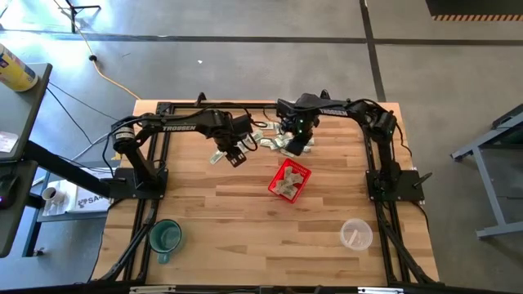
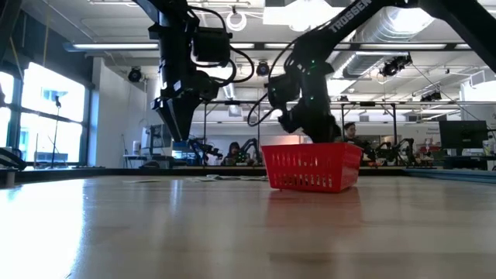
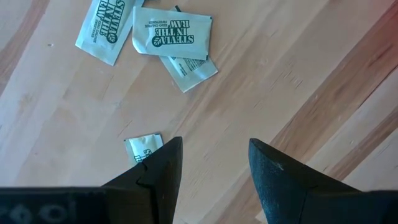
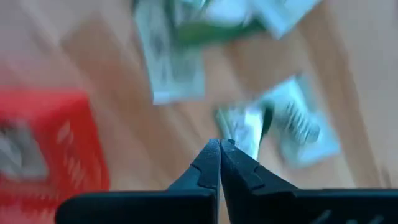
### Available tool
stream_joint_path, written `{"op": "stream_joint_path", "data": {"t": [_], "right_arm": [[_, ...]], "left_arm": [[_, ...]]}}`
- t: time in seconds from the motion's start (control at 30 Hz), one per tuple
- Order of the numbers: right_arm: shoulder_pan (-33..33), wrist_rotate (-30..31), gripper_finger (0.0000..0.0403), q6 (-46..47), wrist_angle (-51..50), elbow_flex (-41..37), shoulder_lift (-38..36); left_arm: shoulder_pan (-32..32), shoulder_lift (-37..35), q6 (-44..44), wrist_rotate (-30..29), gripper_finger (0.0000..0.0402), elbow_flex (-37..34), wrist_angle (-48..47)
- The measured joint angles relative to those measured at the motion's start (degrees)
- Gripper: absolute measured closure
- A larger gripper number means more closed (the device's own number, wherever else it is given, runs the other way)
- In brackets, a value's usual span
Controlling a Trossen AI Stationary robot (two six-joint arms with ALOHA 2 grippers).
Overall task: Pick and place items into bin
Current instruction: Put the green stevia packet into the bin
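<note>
- Sweetener packets (image 1: 274, 140), pale green and white and printed "Stevia in the Raw", lie scattered on the wooden bench (image 1: 245, 220) toward its far edge, between the two arms.
- Three packets (image 3: 171, 37) overlap in a loose fan ahead of the left gripper (image 3: 214, 155); a fourth small packet (image 3: 143, 146) lies just beside one of its dark fingers (image 3: 158, 171), partly hidden by it.
- Left jaws stand apart over bare wood, with no packet between them.
- The right gripper (image 4: 220, 149) hangs above the packet pile, next to the red basket (image 1: 289, 180); its jaws are pressed together tip to tip, and whether anything is pinched there cannot be told.
- Blurred packets (image 4: 261, 127) lie on the wood just beyond those closed tips.
- The red basket sits near the middle of the bench, just on the near side of the pile, and already holds a few packets (image 1: 286, 186).
- A green mug (image 1: 165, 238) stands at the near left corner, a clear plastic cup (image 1: 356, 235) at the near right, both well apart from the basket.
</note>
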Motion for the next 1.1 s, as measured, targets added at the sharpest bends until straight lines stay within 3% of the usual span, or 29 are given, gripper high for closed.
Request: {"op": "stream_joint_path", "data": {"t": [0.17, 0.47, 0.63, 0.8, 1.1], "right_arm": [[1.96, 8.89, 0.0373, -1.96, -3.14, -0.09, -0.25], [2.13, 8.61, 0.0233, -0.18, -0.03, -0.09, -0.02], [1.98, 8.71, 0.0195, 1.12, 0.45, -0.1, 1.36], [2.26, 6.65, 0.0201, 3.6, -0.33, -0.17, 2.79], [2.0, 7.35, 0.0285, 5.25, 0.7, -0.17, 2.92]], "left_arm": [[0.0, 0.0, 0.0, -0.01, 0.0183, 0.0, 0.69], [0.0, 0.0, 0.02, -0.02, 0.0183, 0.0, 1.05], [0.0, 0.0, 0.44, -0.02, 0.0183, 0.0, 1.0], [0.0, 0.0, 0.46, -0.02, 0.0183, 0.0, 0.96], [0.0, 0.0, 0.48, -0.02, 0.0183, 0.0, 0.94]]}}
